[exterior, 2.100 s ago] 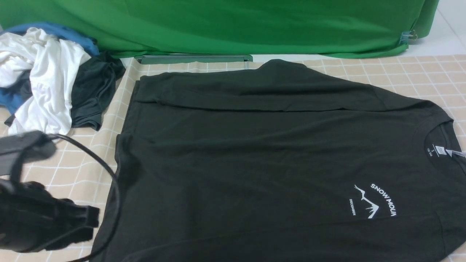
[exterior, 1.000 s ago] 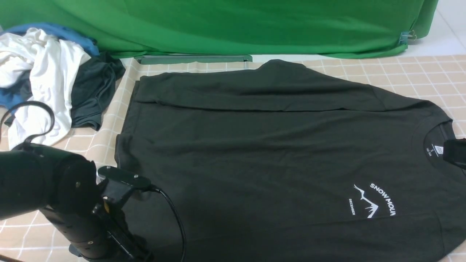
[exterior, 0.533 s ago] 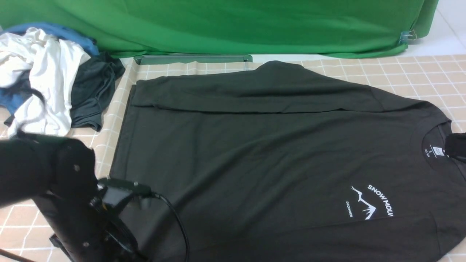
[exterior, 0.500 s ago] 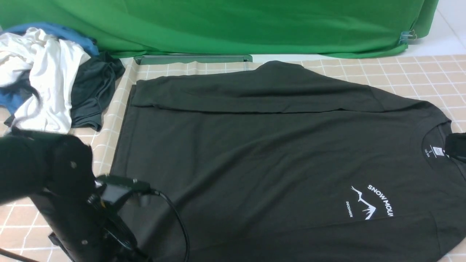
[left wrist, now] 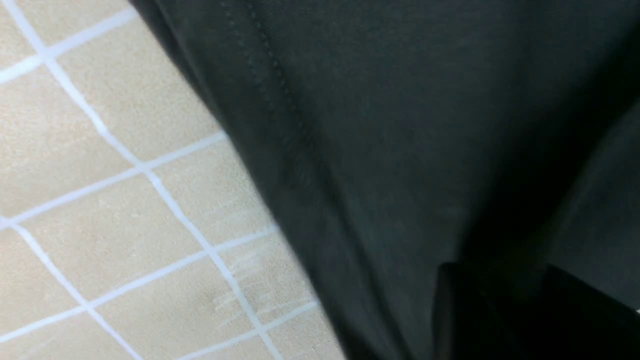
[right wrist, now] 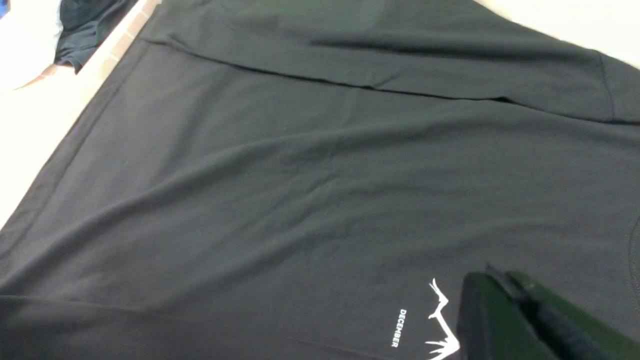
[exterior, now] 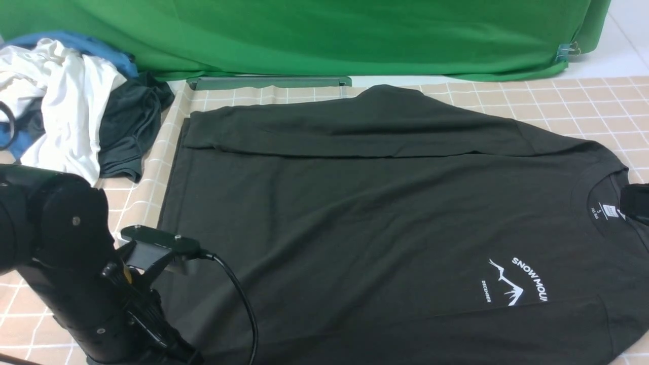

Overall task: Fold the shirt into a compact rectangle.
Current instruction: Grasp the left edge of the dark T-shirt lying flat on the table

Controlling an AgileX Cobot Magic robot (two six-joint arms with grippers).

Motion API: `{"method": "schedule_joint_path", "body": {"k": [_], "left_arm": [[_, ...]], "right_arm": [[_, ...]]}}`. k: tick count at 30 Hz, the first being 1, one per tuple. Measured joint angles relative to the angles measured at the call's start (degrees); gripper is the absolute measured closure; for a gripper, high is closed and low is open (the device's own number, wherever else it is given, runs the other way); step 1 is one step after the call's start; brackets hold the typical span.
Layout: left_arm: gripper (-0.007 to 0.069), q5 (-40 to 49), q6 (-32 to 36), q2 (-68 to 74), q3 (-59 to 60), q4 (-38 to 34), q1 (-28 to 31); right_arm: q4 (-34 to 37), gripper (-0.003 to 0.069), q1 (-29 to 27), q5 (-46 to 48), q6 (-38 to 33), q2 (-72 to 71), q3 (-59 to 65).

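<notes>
The black shirt (exterior: 355,213) should be pinched squarely at its hem by the left claw (left wrist: 505,310), whose spread cannot be told; its collar (exterior: 583,208) should be steadied by the right claw (right wrist: 495,287), pressed together.

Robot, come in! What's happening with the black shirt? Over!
Left gripper low on shirt, jaws unclear. Right gripper shut by the collar. Shirt flat, far side folded in. Clothes pile off to the left, apart.

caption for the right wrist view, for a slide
Shut right gripper by the white mountain logo of the black shirt, laid flat with one sleeve folded across it.
</notes>
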Motion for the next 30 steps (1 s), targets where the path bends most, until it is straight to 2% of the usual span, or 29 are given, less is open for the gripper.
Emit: {"method": "schedule_joint_path", "body": {"k": [5,7,12,19,24,27,28,30], "left_arm": [[0.0256,-0.45,0.19,2.32,1.17,-0.2,0.0],[0.0212,-1.6,0.76,3.31,2.23,0.23,0.0],[0.017,-6.52,1.15,4.25,2.94,3.36,0.0],[0.017,-7.46,1.15,4.25,2.94,6.66,0.0],[0.0186,-6.11,1.0,4.25,3.05,2.93,0.0],[0.0263,-6.15,2.1,4.25,4.3,1.27,0.0],[0.0263,-6.15,2.1,4.25,4.37,1.21,0.0],[0.0351,-5.3,4.15,4.25,4.62,1.21,0.0]], "right_arm": [[0.0,0.0614,0.0,0.0,0.0,0.0,0.0],[0.02,0.0614,0.0,0.0,0.0,0.0,0.0],[0.06,0.0614,0.0,0.0,0.0,0.0,0.0],[0.08,0.0614,0.0,0.0,0.0,0.0,0.0],[0.08,0.0614,0.0,0.0,0.0,0.0,0.0],[0.13,0.0614,0.0,0.0,0.0,0.0,0.0],[0.13,0.0614,0.0,0.0,0.0,0.0,0.0],[0.13,0.0614,0.0,0.0,0.0,0.0,0.0]]}}
